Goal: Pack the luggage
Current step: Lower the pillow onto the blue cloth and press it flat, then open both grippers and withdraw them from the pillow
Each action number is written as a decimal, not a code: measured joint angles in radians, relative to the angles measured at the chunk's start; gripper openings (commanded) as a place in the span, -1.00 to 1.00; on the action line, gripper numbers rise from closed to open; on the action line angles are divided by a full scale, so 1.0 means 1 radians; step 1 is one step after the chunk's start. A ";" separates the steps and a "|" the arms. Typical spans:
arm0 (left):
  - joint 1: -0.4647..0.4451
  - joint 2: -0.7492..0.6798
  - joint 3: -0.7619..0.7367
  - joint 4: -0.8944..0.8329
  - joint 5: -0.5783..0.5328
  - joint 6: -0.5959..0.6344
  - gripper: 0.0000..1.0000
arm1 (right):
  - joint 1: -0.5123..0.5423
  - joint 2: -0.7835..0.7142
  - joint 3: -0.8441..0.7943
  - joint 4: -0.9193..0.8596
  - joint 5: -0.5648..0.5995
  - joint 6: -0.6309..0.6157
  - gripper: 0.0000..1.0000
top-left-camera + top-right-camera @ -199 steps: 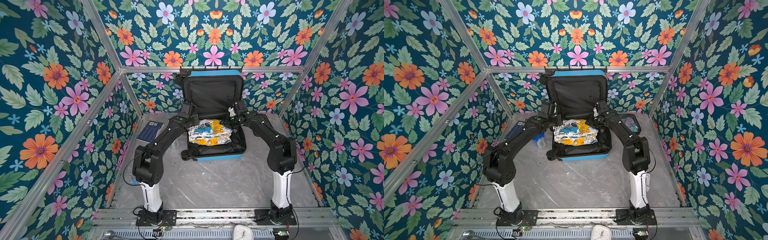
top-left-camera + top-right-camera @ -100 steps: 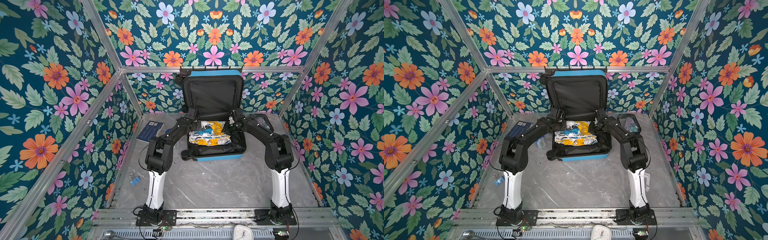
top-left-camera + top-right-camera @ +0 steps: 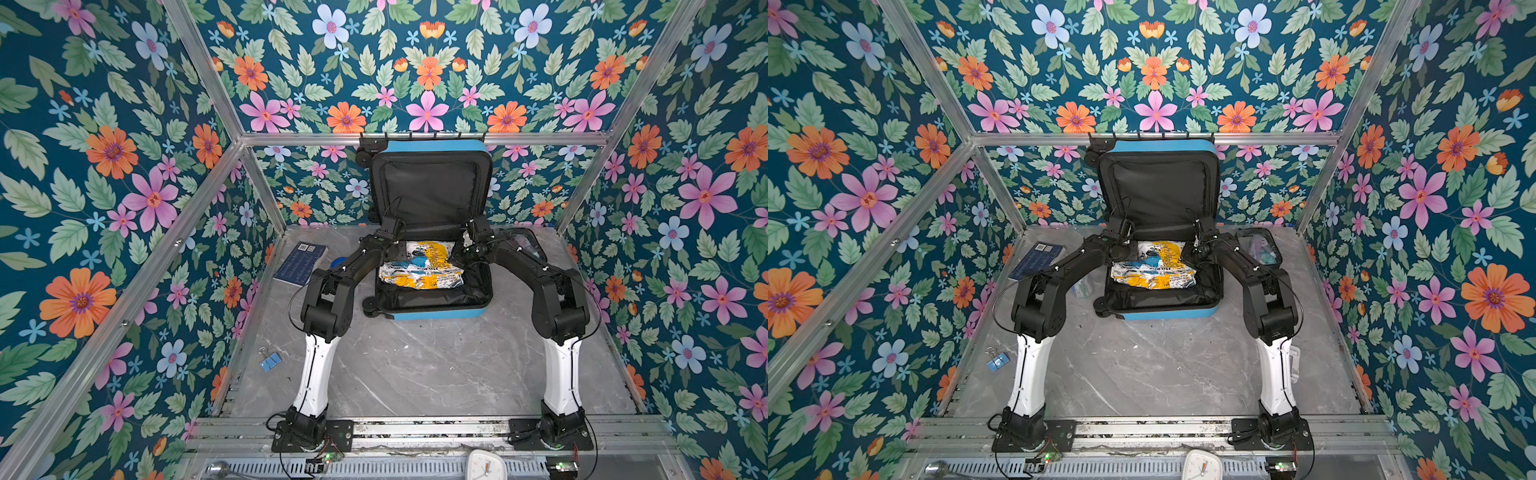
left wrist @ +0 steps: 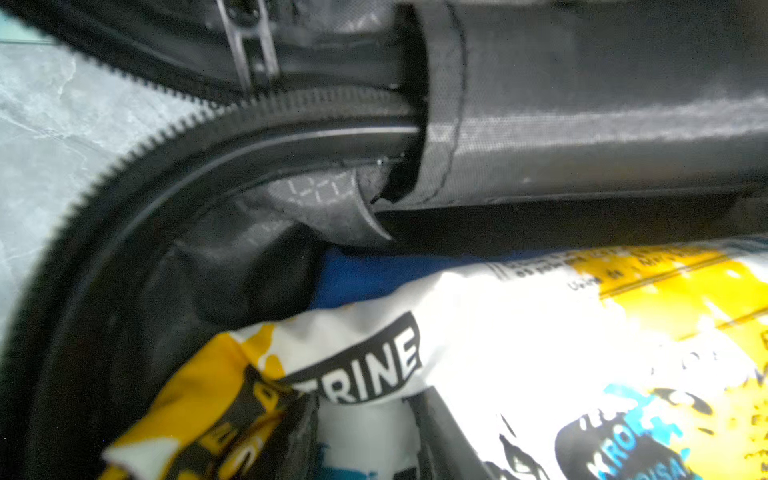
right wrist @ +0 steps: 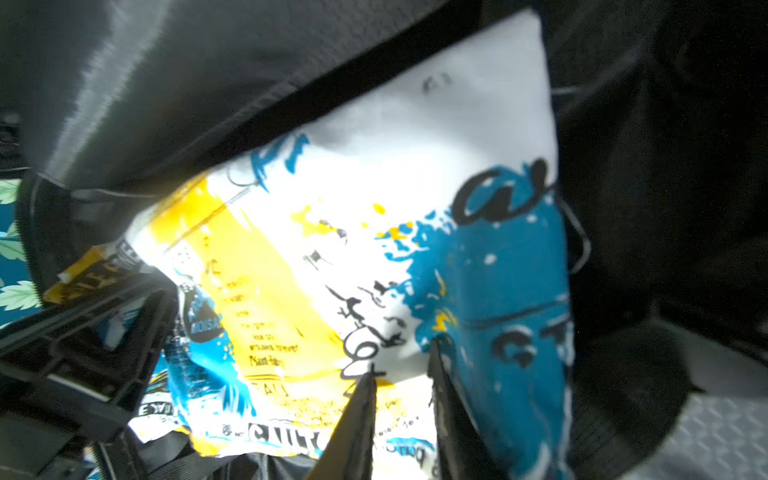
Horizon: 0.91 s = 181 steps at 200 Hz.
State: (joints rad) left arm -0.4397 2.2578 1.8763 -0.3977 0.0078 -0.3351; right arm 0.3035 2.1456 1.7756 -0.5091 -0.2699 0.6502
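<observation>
Luggage point(image 3: 436, 312): rigid blue shell, black fabric lining, open at rear centre of grey marbled table point(image 3: 415, 365), lid upright. Inside: crumpled white-yellow-blue printed cloth point(image 3: 419, 266). Left claw point(image 4: 365, 415), right claw point(image 5: 401, 370): black fingers narrowly parted at cloth; whether clamped, cannot tell.

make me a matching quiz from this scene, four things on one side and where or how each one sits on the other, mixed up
1 luggage
2 printed cloth
3 blue binder clip
4 clear pouch

a on the table, front left of the luggage
b open, lid upright
c on the table, right of the luggage
d inside the luggage

Pairs: 1-b, 2-d, 3-a, 4-c
</observation>
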 measured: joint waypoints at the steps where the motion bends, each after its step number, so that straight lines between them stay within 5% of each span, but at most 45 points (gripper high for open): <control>1: 0.000 0.000 0.000 0.000 0.000 0.000 -0.08 | 0.000 0.000 0.000 0.000 0.000 0.000 -0.48; 45: 0.000 -0.056 -0.027 -0.026 0.014 -0.004 0.10 | -0.002 -0.044 -0.006 -0.005 -0.011 -0.003 -0.32; 106: -0.002 -0.232 -0.112 -0.018 -0.008 0.000 0.14 | -0.002 -0.200 -0.066 -0.002 -0.004 -0.026 0.24; 181: -0.003 -0.585 -0.408 0.076 -0.023 0.001 0.17 | -0.072 -0.468 -0.301 0.004 0.045 -0.064 0.54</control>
State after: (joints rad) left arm -0.4431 1.6730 1.4681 -0.3222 -0.0147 -0.3344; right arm 0.2317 1.6775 1.4742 -0.5049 -0.2253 0.5865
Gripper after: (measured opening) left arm 0.576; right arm 0.760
